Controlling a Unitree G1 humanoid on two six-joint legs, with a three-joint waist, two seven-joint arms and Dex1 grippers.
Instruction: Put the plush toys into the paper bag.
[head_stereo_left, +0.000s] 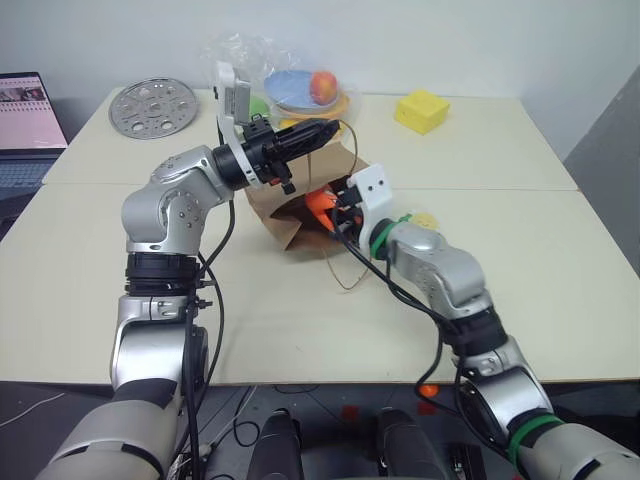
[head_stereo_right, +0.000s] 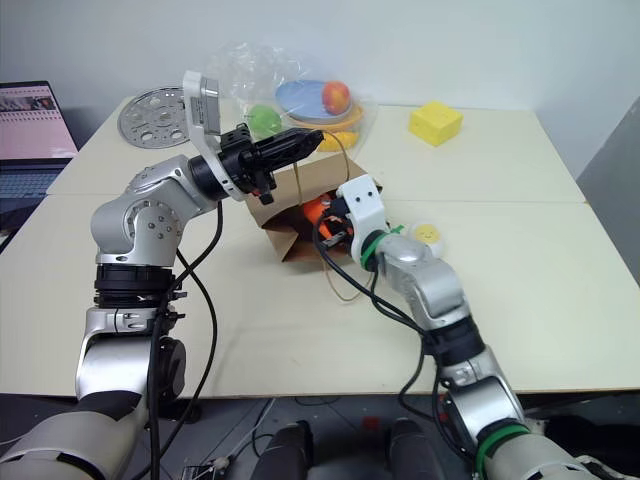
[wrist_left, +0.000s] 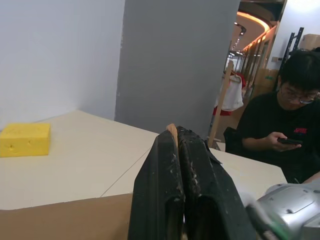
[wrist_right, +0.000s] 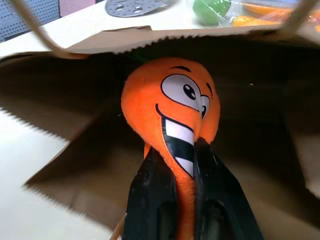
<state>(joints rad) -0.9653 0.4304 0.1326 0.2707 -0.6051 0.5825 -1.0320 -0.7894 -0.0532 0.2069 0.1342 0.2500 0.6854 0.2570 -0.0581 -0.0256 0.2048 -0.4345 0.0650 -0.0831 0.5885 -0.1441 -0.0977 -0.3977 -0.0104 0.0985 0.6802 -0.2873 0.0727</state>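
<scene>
Orange carrot toy, pinched in your right gripper, sits at the mouth of the paper bag, which your left gripper, clamped on a handle, holds open; the egg toy waits on the table beside it, and the right wrist view alone shows the carrot's face.

You have the brown paper bag lying on its side on the surface, mouth open toward the robot, one tan loop handle trailing loose in front and the upper edge lifted. At the mouth sits the orange carrot plush, with a smiling face, white eyes and striped teeth, pinched at its narrow end and already partly inside the dark interior. The white-yellow egg plush lies on the surface just beside the bag, outside it.
</scene>
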